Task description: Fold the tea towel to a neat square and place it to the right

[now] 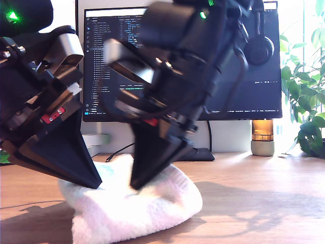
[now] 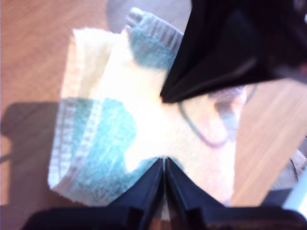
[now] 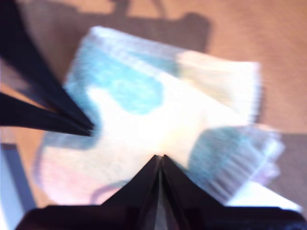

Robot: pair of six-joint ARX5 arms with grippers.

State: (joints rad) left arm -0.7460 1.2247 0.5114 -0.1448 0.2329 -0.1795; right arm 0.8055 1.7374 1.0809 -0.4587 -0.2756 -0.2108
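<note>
Under both grippers you have the tea towel (image 1: 133,206), a folded, rumpled mound on the wooden table (image 1: 264,198), its long axis running across the exterior view. My first gripper (image 2: 164,163) and my second gripper (image 3: 159,160) each have jaws pressed together, tips on the pile, gripping nothing. Beyond the towel's edge, toward the exterior view's right, you get bare wood
</note>
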